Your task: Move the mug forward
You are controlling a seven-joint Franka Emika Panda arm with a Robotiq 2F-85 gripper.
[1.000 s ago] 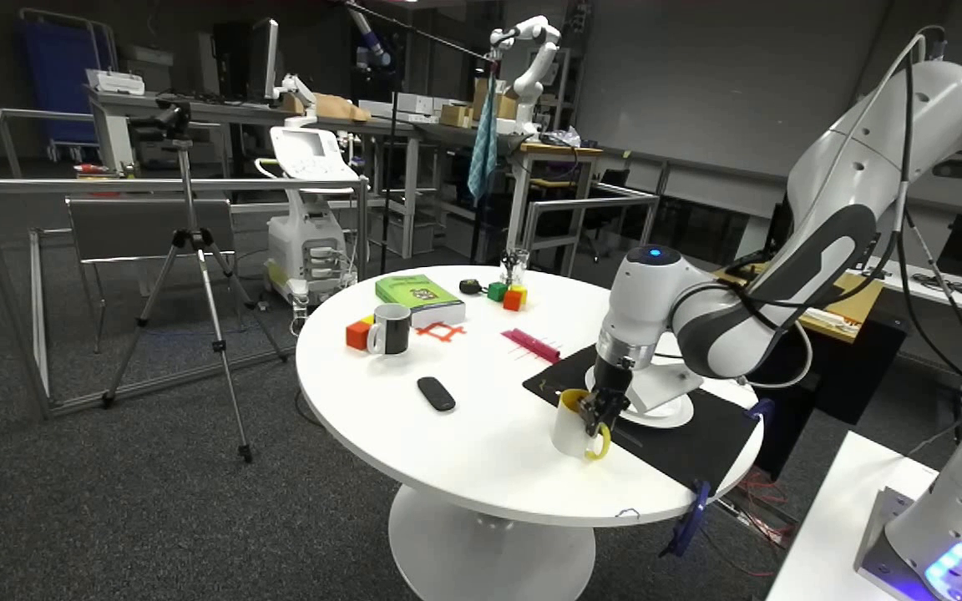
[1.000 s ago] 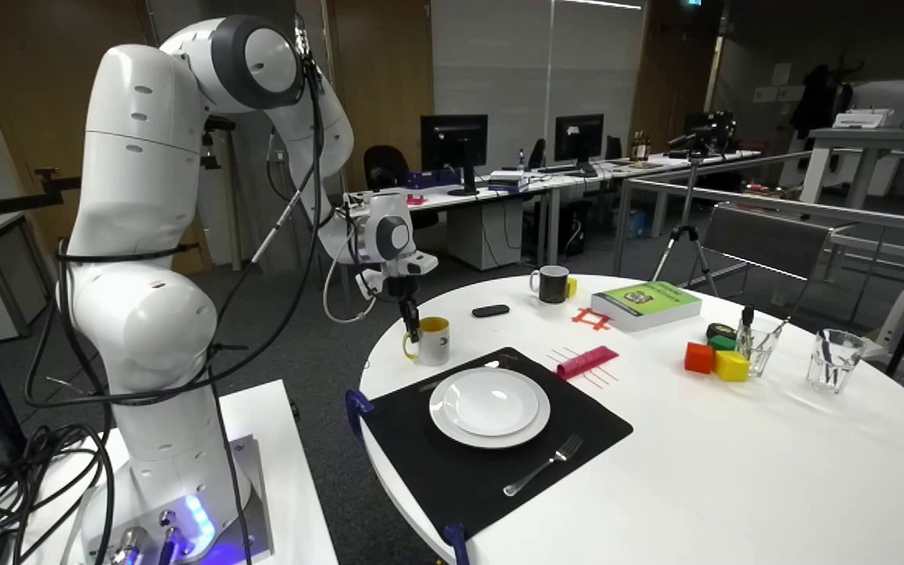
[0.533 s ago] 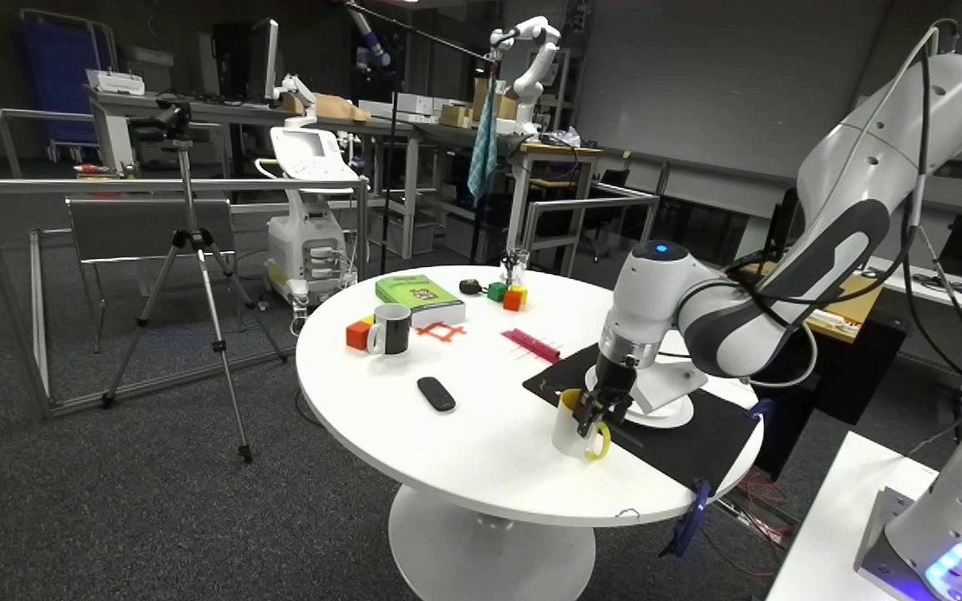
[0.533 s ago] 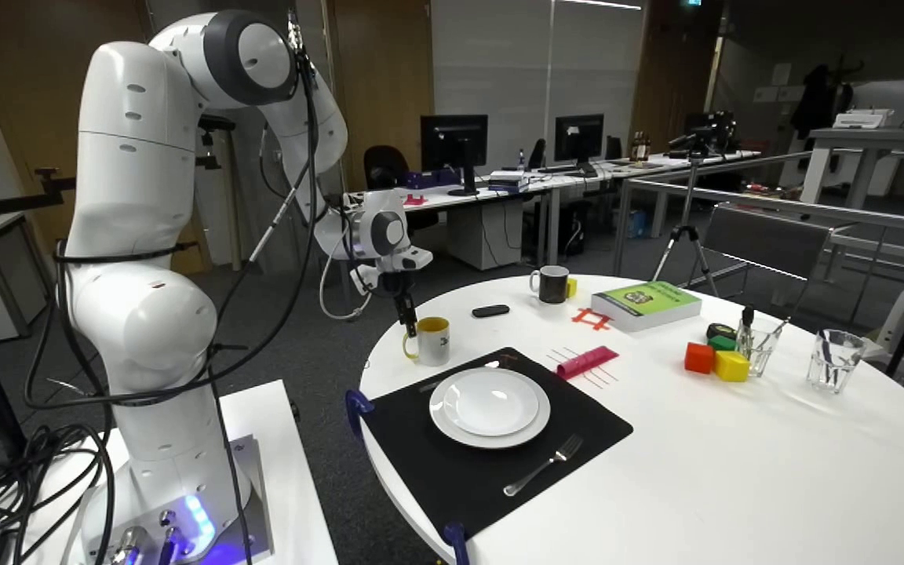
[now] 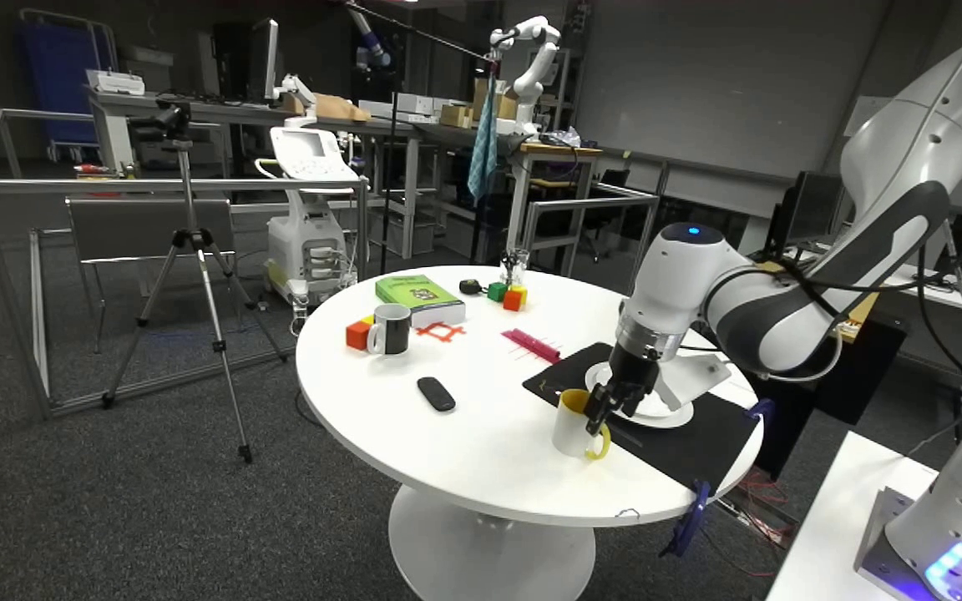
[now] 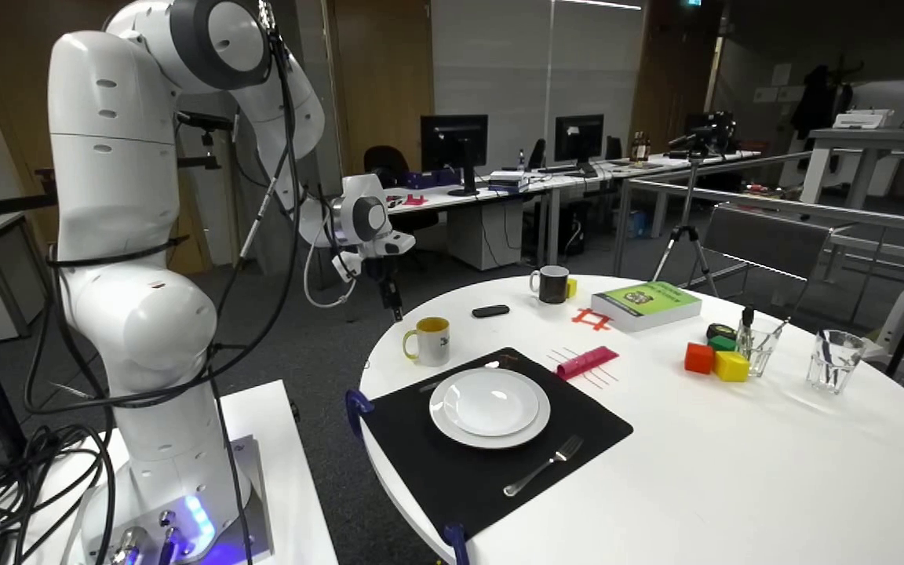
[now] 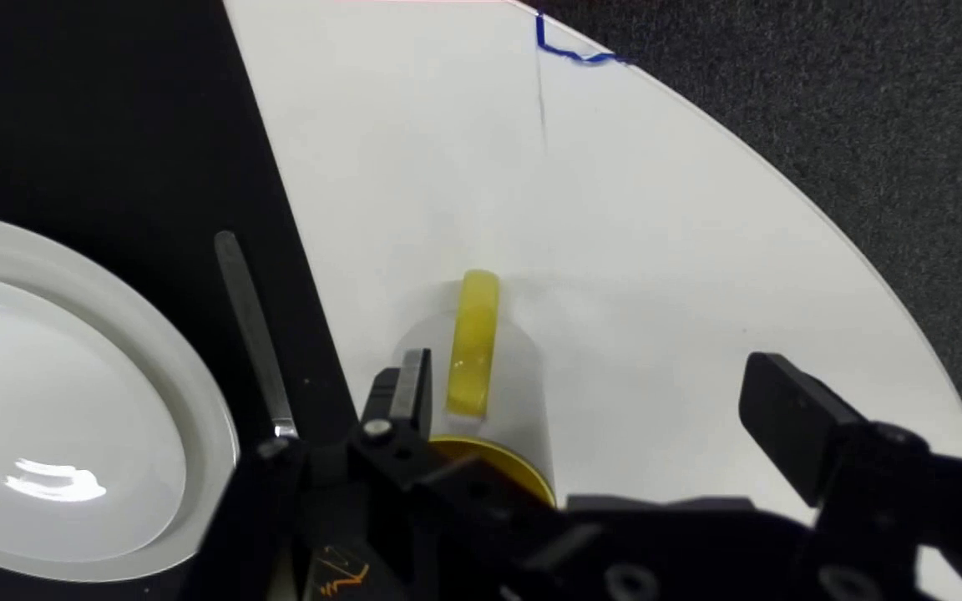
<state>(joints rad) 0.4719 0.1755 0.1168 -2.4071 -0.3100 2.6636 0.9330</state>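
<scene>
- Hovering near the mug [image 6: 434, 347], I am holding my claw [image 7: 588, 376] spread, its two fingers [image 7: 790, 417] well apart in the wrist view.
- In that view one finger is covering part of the mug; in an exterior view a gap is showing between my fingertips [image 6: 396, 312] and it.
- The mug is standing upright on the table [image 6: 734, 471], near the edge and just beside the mat [image 6: 452, 486], its outside showing white, its inside and handle yellow.
- Its handle is pointing toward the table's edge.
- On the mat, a small plate [image 6: 491, 402] is resting on a big plate [image 6: 491, 442], with a utensil [image 7: 254, 325] lying between them and the mat's edge by the mug.
- Across the plates from it, a fork [image 6: 544, 467] is lying on the mat.
- Beyond the mug, a black oblong [image 6: 490, 311] is lying flat, and a pink roll [image 6: 587, 362] is lying near the mat.
- Farther off, a black mug [image 6: 554, 286] is standing near a red frame [image 6: 592, 318] and a book [image 6: 645, 304].
- A red block [image 6: 699, 358], a yellow block [image 6: 731, 366] and a green block [image 6: 721, 343] are sitting close together beside a glass [image 6: 762, 353].
- Another glass [image 6: 835, 365] is standing past it.
- Apart from the table, my arm [image 6: 114, 196] is standing on a white stand [image 6: 291, 486].
- Past the table, a tripod [image 5: 194, 239] is standing on the floor [image 5: 113, 517].
</scene>
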